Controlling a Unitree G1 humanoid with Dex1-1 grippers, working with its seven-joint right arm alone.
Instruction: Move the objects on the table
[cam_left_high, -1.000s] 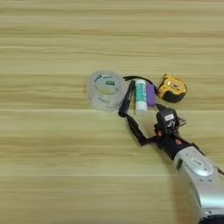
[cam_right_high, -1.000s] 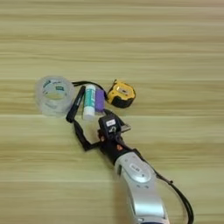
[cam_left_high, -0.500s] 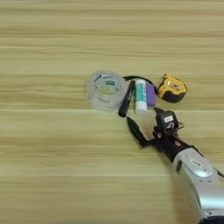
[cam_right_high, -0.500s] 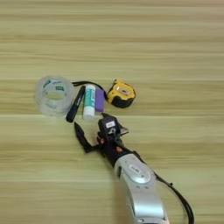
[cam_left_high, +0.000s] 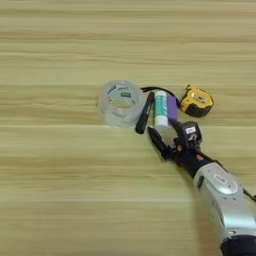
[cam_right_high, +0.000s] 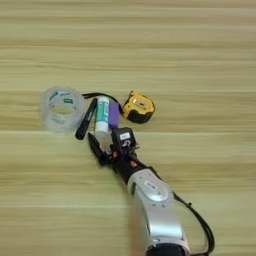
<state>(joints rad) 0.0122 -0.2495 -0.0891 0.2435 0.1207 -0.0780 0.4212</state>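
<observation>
Filling both views, the tabletop (cam_left_high: 60, 190) carries a tight cluster. Silver forearm (cam_right_high: 152, 210) runs off the bottom edge. End effector (cam_left_high: 167, 139) gapes, empty, just below glue stick (cam_left_high: 160, 107), which lies beside the purple piece (cam_left_high: 172, 107); tape roll (cam_left_high: 119, 102) and tape measure (cam_left_high: 195, 100) flank them.

Nothing apart from the task's own items and the robot shows in either view. The table (cam_left_high: 50, 200) fills both views out to all 4 edges, and no other thing lies on it.
</observation>
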